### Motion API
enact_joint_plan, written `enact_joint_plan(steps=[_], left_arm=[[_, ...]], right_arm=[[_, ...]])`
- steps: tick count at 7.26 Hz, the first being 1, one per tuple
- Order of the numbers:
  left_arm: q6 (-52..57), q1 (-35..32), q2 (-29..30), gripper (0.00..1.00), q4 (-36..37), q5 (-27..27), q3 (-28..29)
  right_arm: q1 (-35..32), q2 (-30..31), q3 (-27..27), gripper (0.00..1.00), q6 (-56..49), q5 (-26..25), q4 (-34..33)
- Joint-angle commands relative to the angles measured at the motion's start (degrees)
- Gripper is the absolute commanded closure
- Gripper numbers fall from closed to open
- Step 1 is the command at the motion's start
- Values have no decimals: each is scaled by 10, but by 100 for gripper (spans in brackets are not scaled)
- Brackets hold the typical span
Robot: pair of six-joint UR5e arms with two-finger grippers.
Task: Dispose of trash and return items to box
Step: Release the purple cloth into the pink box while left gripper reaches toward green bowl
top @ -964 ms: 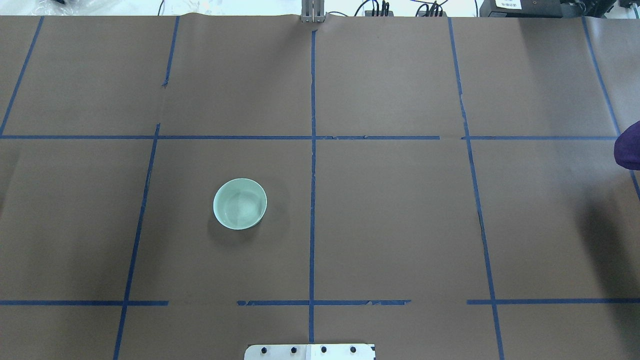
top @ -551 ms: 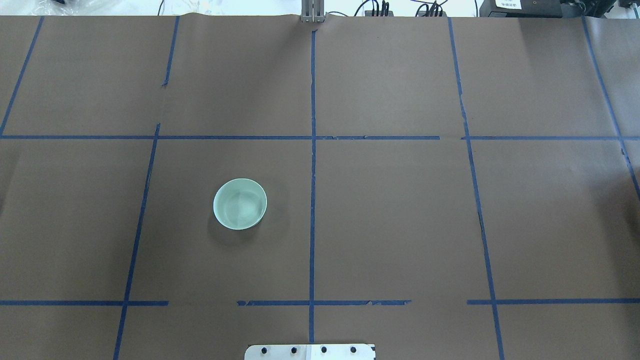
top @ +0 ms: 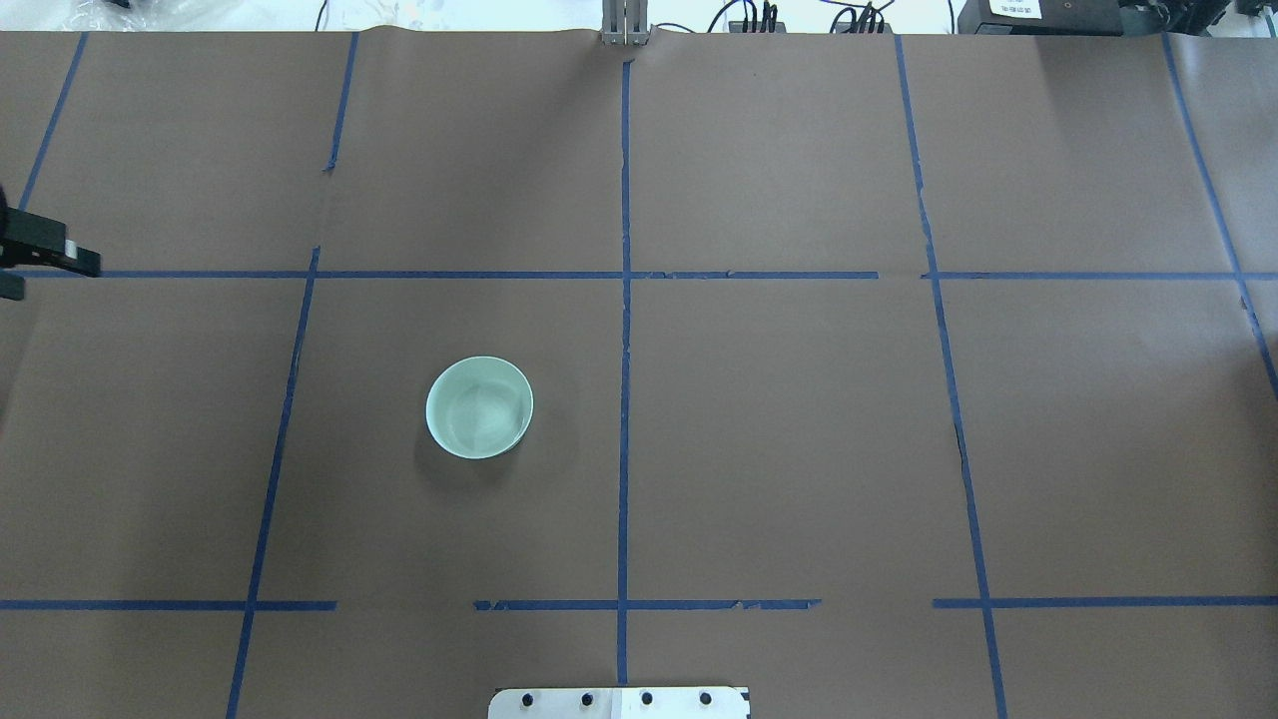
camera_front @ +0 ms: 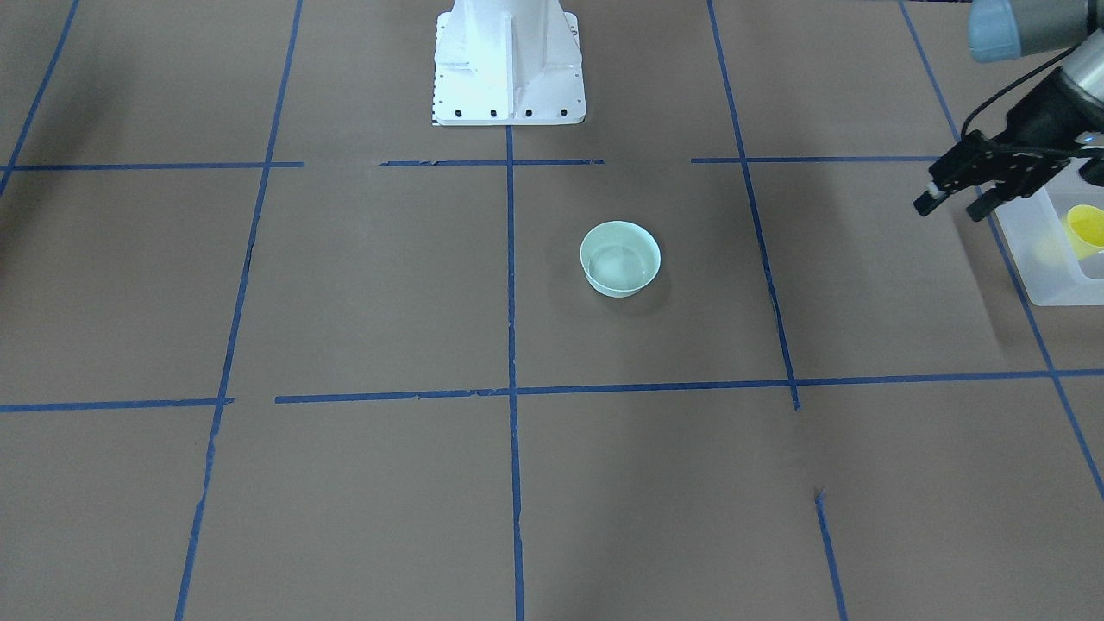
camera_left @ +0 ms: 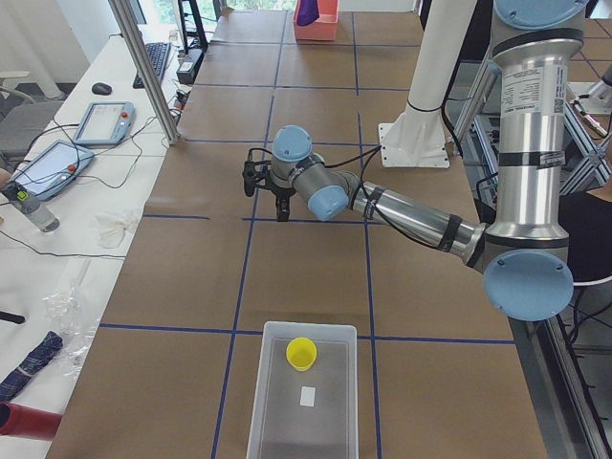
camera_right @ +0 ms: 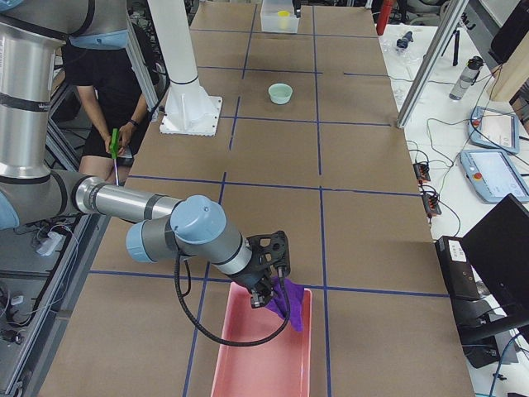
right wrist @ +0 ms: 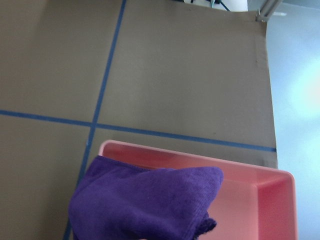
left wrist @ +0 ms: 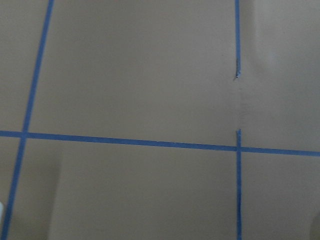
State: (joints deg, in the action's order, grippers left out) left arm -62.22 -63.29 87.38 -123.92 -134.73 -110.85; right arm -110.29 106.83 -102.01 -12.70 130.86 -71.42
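Now L pincer [camera_front: 949, 210] wide nr box [camera_front: 1048, 278], cup [camera_front: 1085, 231] inside; R pincer [camera_right: 274, 279]: shut on purple cloth.

Brown table [top: 799, 449], blue tape grid [top: 624, 399], side desk [camera_left: 86, 206]

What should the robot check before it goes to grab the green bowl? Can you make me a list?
1. Left gripper open with nothing in it: ok.
2. Green bowl upright on the table, touching nothing else: ok.
3. Bowl put away in the box: not ok, not yet done.
4. Yellow cup inside the box, with bare floor beside it for the bowl: ok.
5. Purple cloth hanging over the pink bin, far from the bowl: ok.
6. Whether the right gripper is gripping the cloth: yes, it is.
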Motion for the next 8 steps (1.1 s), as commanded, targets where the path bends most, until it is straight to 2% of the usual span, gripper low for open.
enact_joint_plan(steps=[1,3,5,6,7,8], left_arm=[[-159,115,35,0,-121,76,49],[-181,132,60,0,-120,80,54],[-198,163,83,0,-119,127,64],[-204,179,95,0,-117,143,71],[-206,186,97,0,-113,152,70],[-207,198,104,0,-111,174,70]], right_arm=[[-14,-2,32,100,-99,-45,-47],[-14,-12,77,100,-125,-75,-44],[-14,-12,95,100,-124,-79,-42],[-13,-12,103,79,-123,-80,-42],[-14,-11,120,1,-115,-79,-40],[-13,-13,126,0,-113,-79,-39]])
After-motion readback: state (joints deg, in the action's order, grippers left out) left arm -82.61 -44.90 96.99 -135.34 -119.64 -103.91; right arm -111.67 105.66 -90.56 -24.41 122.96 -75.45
